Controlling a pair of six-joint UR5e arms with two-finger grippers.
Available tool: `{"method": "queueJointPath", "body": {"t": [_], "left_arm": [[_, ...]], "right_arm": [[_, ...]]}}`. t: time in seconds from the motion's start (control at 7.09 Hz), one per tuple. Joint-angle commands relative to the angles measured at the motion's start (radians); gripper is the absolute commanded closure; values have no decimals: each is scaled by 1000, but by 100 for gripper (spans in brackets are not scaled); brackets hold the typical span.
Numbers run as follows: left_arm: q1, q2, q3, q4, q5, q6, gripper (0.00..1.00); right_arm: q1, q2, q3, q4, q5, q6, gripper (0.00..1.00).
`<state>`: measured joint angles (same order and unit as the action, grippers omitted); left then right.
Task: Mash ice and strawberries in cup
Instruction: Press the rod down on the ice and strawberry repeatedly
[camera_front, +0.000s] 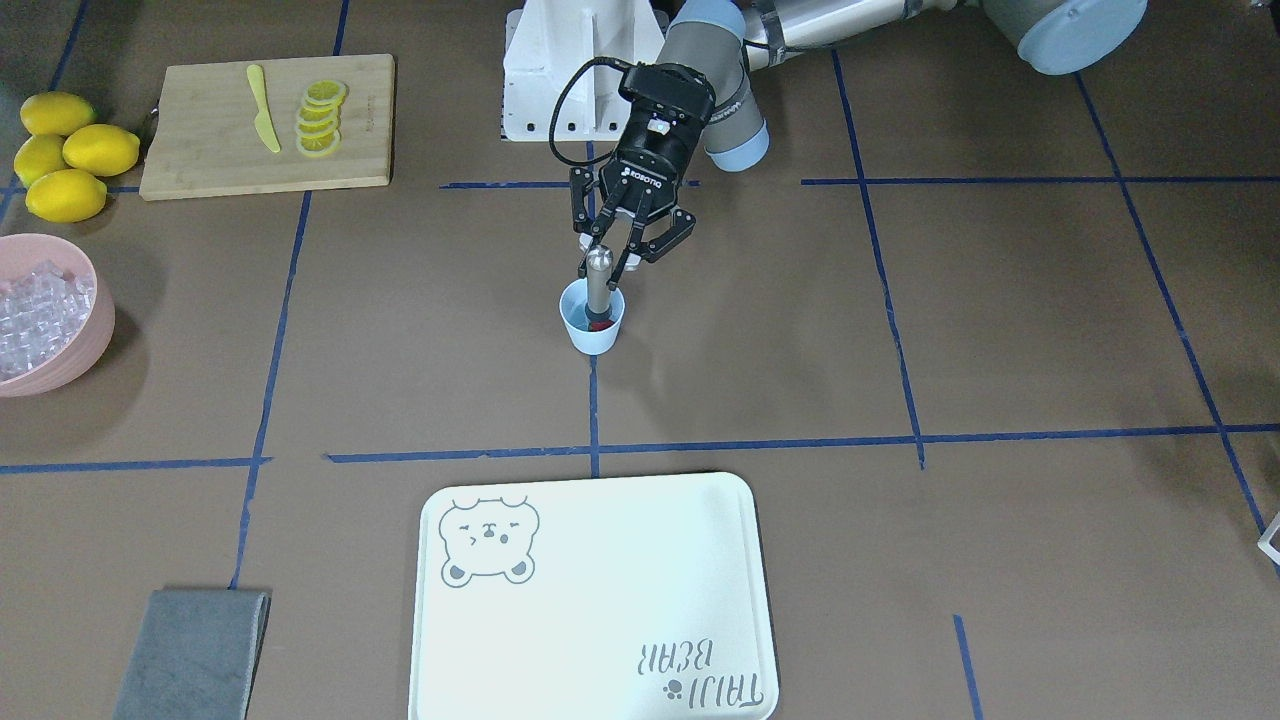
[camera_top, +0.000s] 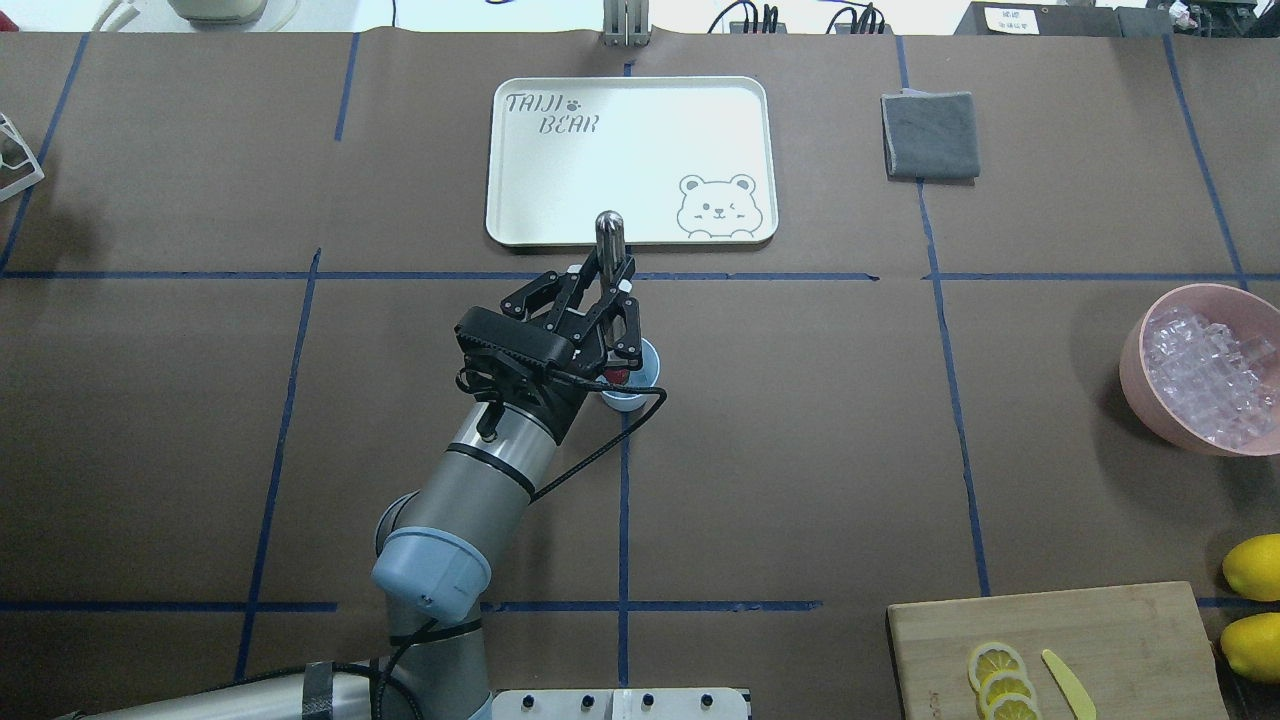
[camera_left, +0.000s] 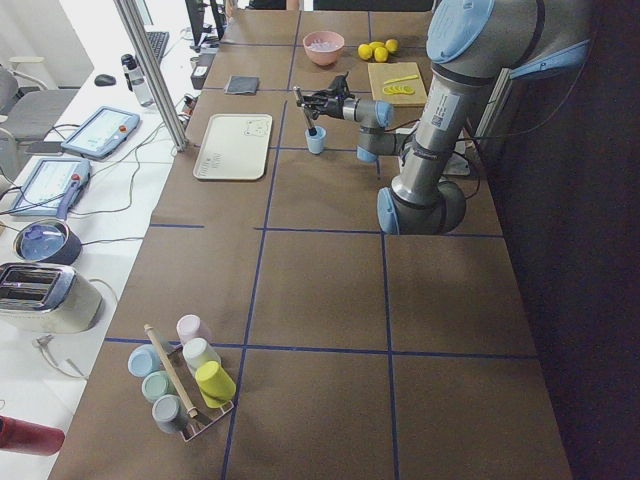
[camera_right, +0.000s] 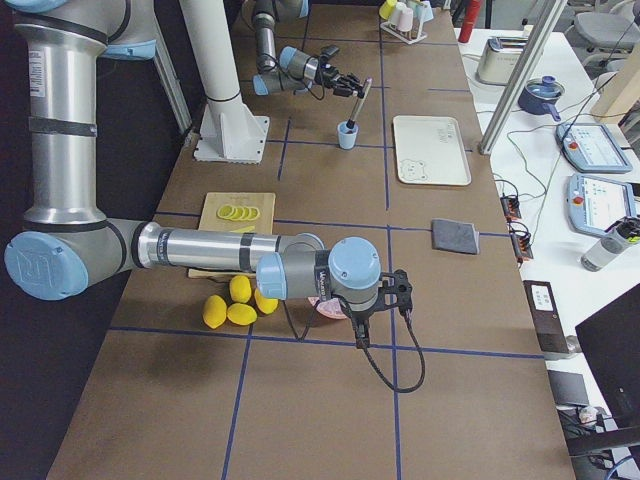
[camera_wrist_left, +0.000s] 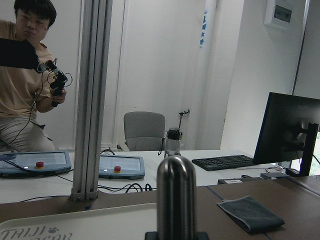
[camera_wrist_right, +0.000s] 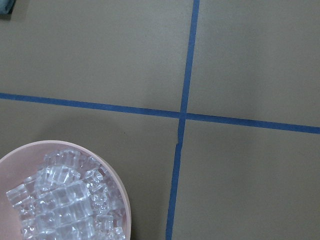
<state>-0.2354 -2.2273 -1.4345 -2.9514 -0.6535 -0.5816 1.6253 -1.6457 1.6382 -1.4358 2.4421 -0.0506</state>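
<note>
The light blue cup (camera_front: 592, 342) is stood on the brown table near its centre; a red strawberry (camera_front: 600, 325) is seen at its bottom, and whether ice lies in it as well cannot be told; the lower end of a metal muddler (camera_front: 598, 280) is set inside the cup, on or just above the berry. The pink bowl (camera_front: 95, 322) on the table is filled with ice cubes (camera_front: 38, 312), well apart from the cup.

The berry is shown only in the front-facing and overhead views; in the left wrist view only the muddler's rounded top (camera_wrist_left: 175, 192) is seen, with a person behind the table; in the right wrist view the bowl's rim (camera_wrist_right: 123, 202) and its ice are seen from above, with no fingers in frame.

The left gripper (camera_front: 605, 262) is reached out over the cup, its fingers closed on the muddler's shaft below the top; the muddler is tilted, its top toward the tray (camera_front: 600, 620). The right gripper (camera_right: 402, 290) is held over the pink bowl; its jaws are wide open.
</note>
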Motion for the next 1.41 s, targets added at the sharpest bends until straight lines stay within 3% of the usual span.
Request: {"method": "queueJointPath", "body": {"t": [0.0, 1.27], "left_arm": [[4, -2, 12, 0, 0, -9, 100], [11, -14, 52, 0, -2, -44, 100]], "right_arm": [[-1, 1, -6, 0, 0, 0, 1], [-2, 0, -15, 0, 2, 0, 1]]}}
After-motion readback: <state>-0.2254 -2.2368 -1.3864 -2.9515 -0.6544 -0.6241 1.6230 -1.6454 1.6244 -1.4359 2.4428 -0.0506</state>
